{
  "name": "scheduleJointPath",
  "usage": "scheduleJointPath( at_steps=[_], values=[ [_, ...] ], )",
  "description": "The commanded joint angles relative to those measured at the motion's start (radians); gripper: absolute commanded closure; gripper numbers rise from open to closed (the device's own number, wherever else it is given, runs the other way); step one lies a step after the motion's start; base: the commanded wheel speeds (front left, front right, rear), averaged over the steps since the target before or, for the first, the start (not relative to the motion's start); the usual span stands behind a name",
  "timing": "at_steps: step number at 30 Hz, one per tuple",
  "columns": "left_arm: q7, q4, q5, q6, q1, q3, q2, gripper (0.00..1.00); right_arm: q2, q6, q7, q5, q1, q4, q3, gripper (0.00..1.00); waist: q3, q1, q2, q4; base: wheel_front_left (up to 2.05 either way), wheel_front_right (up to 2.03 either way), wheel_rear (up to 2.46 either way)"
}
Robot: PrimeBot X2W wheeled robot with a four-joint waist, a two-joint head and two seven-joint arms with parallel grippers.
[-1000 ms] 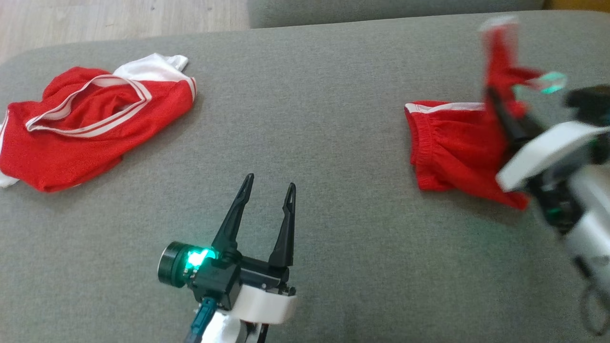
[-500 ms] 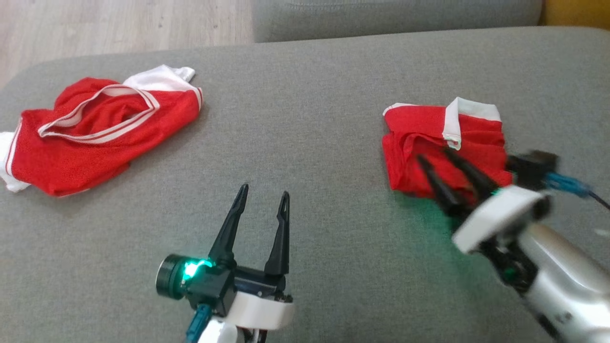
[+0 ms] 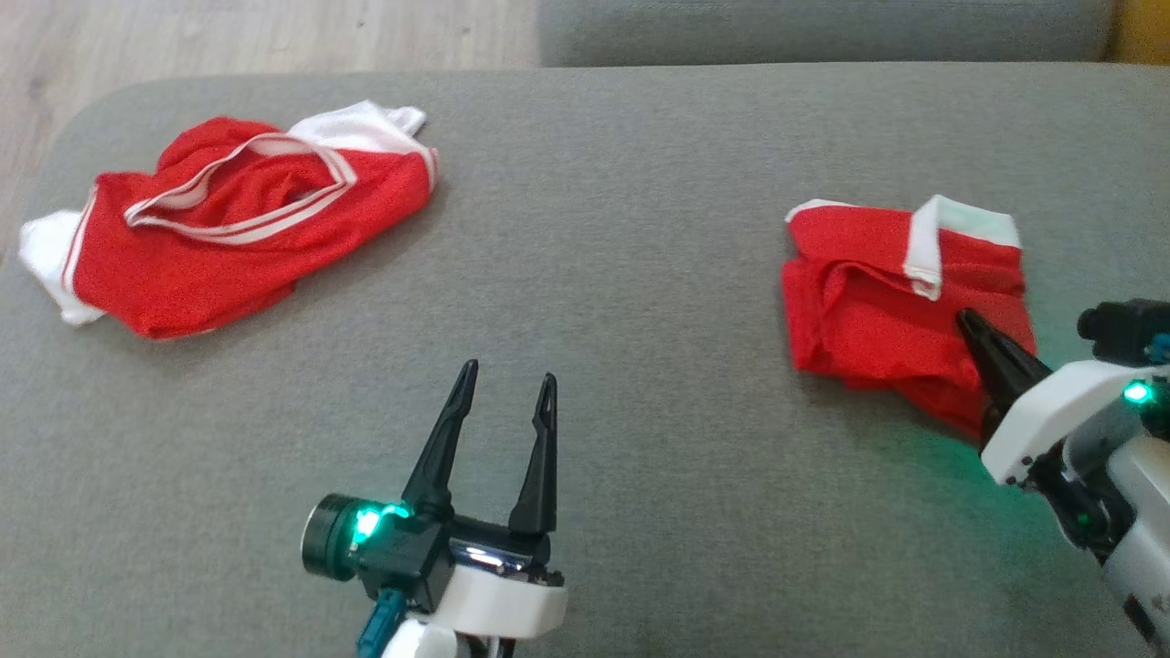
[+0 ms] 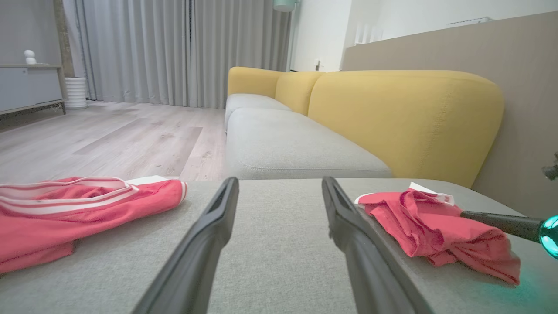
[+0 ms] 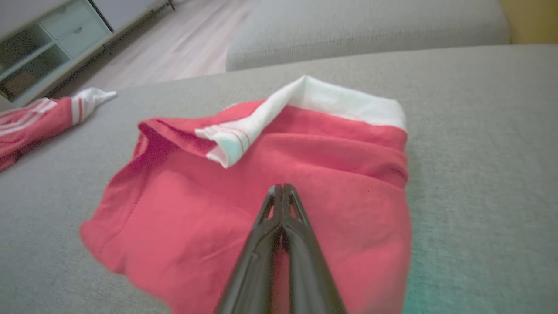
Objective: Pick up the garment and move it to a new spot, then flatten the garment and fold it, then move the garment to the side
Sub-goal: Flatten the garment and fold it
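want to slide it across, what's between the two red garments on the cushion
Head view: bare grey cushion lies between the crumpled red garment and the folded red garment. The open left gripper stands nearer the robot, short of that stretch.

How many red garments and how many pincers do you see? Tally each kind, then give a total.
Red garments: 2, the crumpled garment and the folded garment
Pincers: 2, the left pincer and the right pincer
Total: 4
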Motion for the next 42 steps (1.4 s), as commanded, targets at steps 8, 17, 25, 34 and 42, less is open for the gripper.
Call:
scheduleJointPath(
  at_steps=[8,17,25,34,42],
  values=[
    [-0.005,-0.043,-0.029,0.023,-0.065,-0.006,-0.003,0.0,-0.013,0.007,0.005,-0.006,-0.17,0.072,0.072,1.0,0.05,0.0,0.0,0.085,0.0,0.0,0.0],
    [-0.005,-0.038,-0.036,0.053,-0.067,0.0,-0.003,0.0,0.078,0.007,-0.203,-0.058,-0.323,0.126,0.062,1.0,0.03,0.0,0.0,0.081,0.0,0.0,0.0],
    [-0.005,0.028,-0.031,0.116,0.002,0.081,-0.003,0.0,0.154,0.007,-0.208,-0.219,-0.105,-0.056,-0.144,0.0,-0.084,0.0,0.0,-0.025,0.0,0.0,0.0],
    [-0.005,0.063,-0.065,0.106,0.096,0.171,-0.003,0.0,0.252,0.007,-0.208,-0.483,0.275,-0.269,-0.359,0.0,-0.189,0.0,0.0,-0.078,0.0,0.0,0.0],
    [-0.005,0.018,-0.033,0.09,0.188,0.239,-0.003,0.0,0.319,0.007,-0.208,-0.618,0.473,-0.343,-0.508,0.0,-0.243,0.0,0.0,-0.096,0.0,0.0,0.0]
  ],
)
